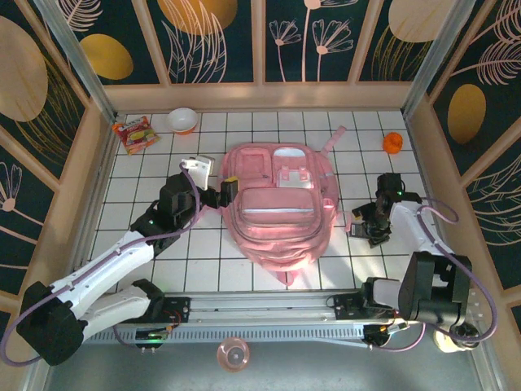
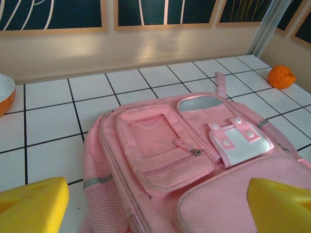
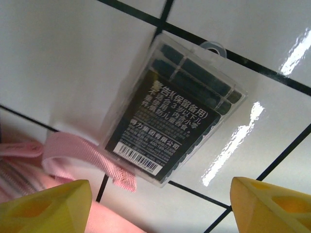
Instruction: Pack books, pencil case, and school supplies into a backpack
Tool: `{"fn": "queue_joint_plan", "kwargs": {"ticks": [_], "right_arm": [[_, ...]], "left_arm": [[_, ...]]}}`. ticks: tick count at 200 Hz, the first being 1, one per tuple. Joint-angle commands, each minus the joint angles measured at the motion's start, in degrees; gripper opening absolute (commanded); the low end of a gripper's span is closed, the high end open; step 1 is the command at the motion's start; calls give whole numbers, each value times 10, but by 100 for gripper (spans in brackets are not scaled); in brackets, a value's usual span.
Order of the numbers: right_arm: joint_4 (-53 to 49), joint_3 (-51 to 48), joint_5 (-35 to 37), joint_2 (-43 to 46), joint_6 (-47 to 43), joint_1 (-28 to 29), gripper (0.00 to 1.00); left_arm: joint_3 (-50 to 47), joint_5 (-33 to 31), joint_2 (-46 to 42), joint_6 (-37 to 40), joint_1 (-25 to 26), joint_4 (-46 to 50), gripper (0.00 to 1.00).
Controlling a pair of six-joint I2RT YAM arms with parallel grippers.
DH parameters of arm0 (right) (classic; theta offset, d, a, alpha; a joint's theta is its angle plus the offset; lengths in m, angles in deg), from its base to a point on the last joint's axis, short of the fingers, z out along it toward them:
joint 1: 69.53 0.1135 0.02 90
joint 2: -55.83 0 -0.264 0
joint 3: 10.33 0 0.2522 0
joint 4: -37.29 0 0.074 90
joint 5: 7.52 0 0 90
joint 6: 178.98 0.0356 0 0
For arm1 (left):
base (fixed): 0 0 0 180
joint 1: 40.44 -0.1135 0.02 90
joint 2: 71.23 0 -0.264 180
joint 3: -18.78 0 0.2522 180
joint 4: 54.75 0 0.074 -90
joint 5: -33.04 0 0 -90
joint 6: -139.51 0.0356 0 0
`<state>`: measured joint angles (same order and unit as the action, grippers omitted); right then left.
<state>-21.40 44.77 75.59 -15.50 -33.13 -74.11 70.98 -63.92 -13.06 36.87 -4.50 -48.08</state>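
The pink backpack lies flat in the middle of the tiled table, its pockets facing up. My left gripper hovers at its left edge, open, with the yellow fingertips wide apart and nothing between them. My right gripper is to the right of the backpack, low over the tiles. It is open. Just ahead of it lies a small clear packet of school supplies, showing a black label with a barcode. One corner of the packet rests on a pink strap. The books and the pencil case are out of view.
A snack packet and a white-and-orange bowl sit at the back left. A small orange object lies at the back right. A pink cup stands in front of the rail. Wooden walls enclose the table.
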Motion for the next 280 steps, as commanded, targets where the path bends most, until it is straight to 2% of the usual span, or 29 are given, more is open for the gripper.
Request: {"fn": "queue_joint_plan", "kwargs": {"ticks": [1, 34, 88, 105, 130, 157, 202, 259, 280], "right_arm": [[20, -12, 11, -26, 49, -3, 76], [36, -9, 8, -67, 55, -3, 82], [45, 3, -13, -128, 62, -3, 82], [50, 0, -24, -143, 70, -4, 78], [56, -8, -32, -161, 78, -5, 65], [54, -14, -36, -170, 78, -11, 69], [22, -3, -17, -150, 60, -17, 66], [-9, 13, -16, -101, 76, -25, 83], [-4, 17, -20, -112, 79, -26, 85]], "left_arm": [[-4, -9, -1, -13, -1, -17, 93], [-9, -9, 1, -21, -1, -20, 94], [-10, -8, 12, -26, 0, -23, 94], [-10, -8, 17, -27, -1, -26, 94], [-6, -8, 25, -26, -1, -26, 94], [-2, -5, 29, -26, -1, -26, 94], [1, -2, 33, -22, -1, -25, 94], [0, 5, 32, -28, -1, -24, 94], [1, 4, 30, -28, -1, -20, 93]]}}
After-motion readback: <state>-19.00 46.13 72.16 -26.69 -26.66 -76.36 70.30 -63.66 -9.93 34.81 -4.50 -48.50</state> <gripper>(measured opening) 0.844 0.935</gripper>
